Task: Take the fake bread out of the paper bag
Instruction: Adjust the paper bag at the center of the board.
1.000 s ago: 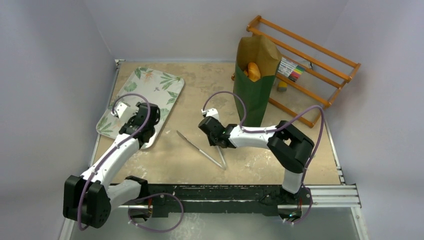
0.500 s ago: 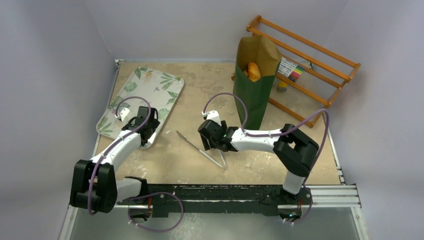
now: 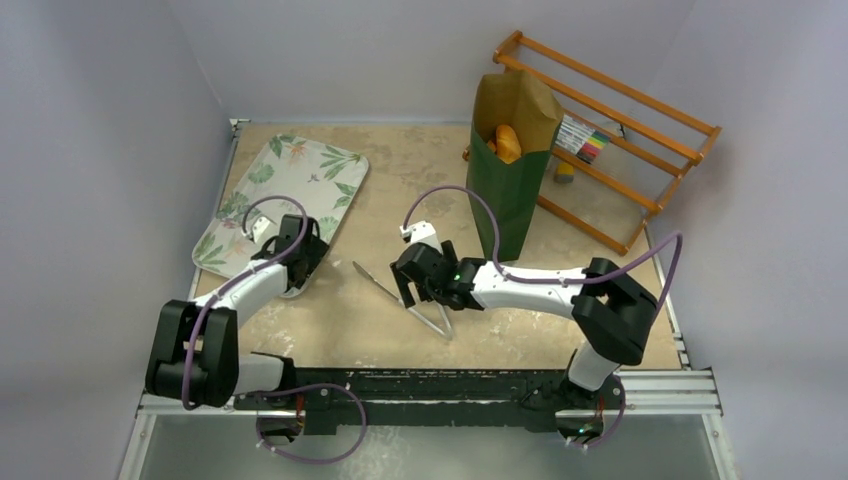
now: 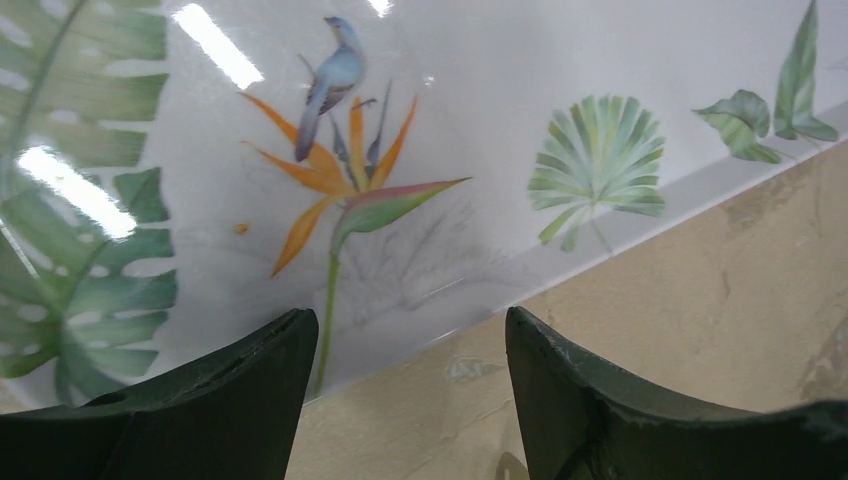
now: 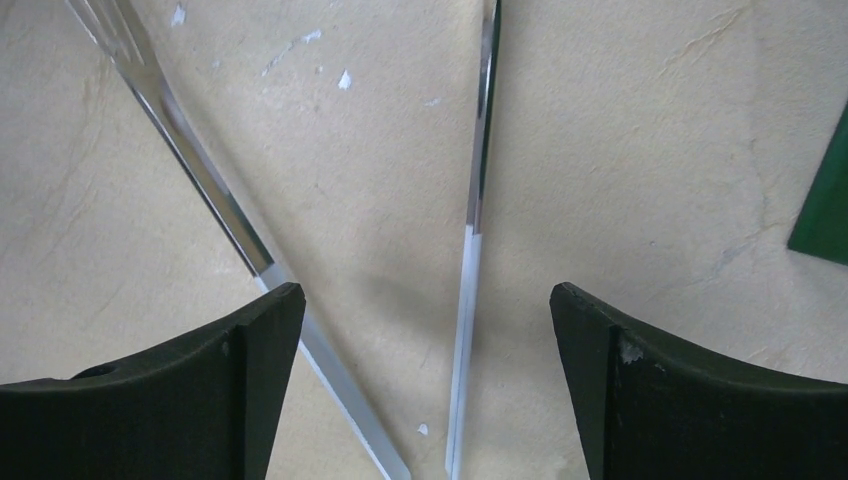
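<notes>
The paper bag (image 3: 510, 195), dark green outside and brown inside, stands upright at the back right of the table. Orange-brown fake bread (image 3: 507, 143) shows inside its open mouth. My right gripper (image 3: 410, 288) hovers low over the table left of the bag, open, with nothing between its fingers. Seen from the right wrist, my right gripper (image 5: 427, 295) is above a fork and a knife (image 5: 474, 200), and a corner of the bag (image 5: 825, 200) shows at the right edge. My left gripper (image 3: 303, 268) is open and empty over the tray's near right edge; the left wrist view shows my left gripper (image 4: 410, 325) there.
A floral tray (image 3: 290, 170) lies at the back left, its rim (image 4: 640, 200) crossing the left wrist view. The fork and knife lie mid-table. A wooden rack (image 3: 620, 110) leans behind the bag with coloured markers (image 3: 585, 142) on it.
My right gripper has opened wide, low over the fork and knife. My left arm has drawn back towards the near side, along the tray's right edge, jaws a little narrower.
</notes>
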